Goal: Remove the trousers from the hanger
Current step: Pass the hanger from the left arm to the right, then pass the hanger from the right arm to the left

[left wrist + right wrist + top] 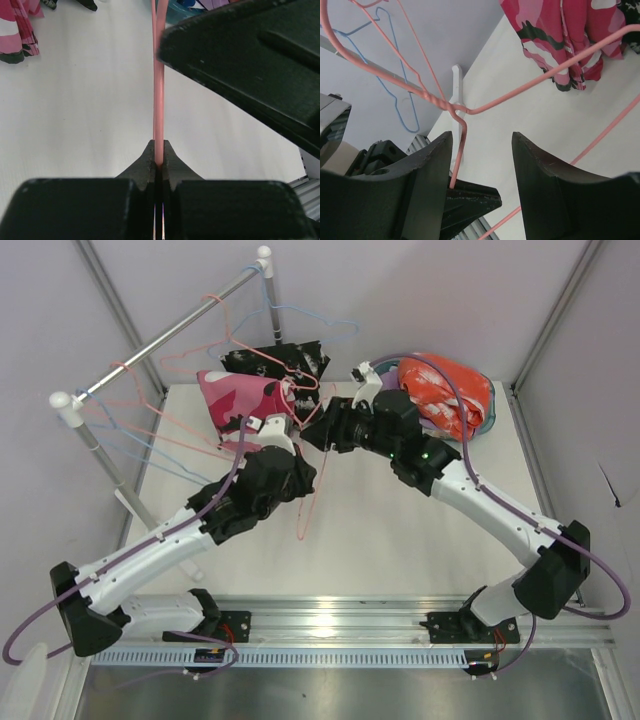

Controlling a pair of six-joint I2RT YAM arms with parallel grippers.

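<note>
**A:** What has the left pincer [159,162] got?

**B:** It is pinched tight on the pink wire hanger [159,100]. The wire runs straight up out of its closed tips.

**A:** And the right pincer [482,145]?

**B:** Partly open, astride the hanger's wire just below the twisted neck. It grips nothing.

**A:** Where are the trousers?

**B:** The pink-magenta patterned trousers [555,40] hang on the rack beyond the hanger. I cannot tell whether any wire threads through them. The black speckled trousers [280,360] hang further back, and the orange trousers [450,390] are behind the right arm.

**A:** How should the grip go?

**B:** I'd centre the wire between the right fingers before pinching, close to the twist where it looks stiffest. Thin wire slips and springs. The left should not let go until the right has a sure hold, and the loose end must stay off the cloth.
</note>
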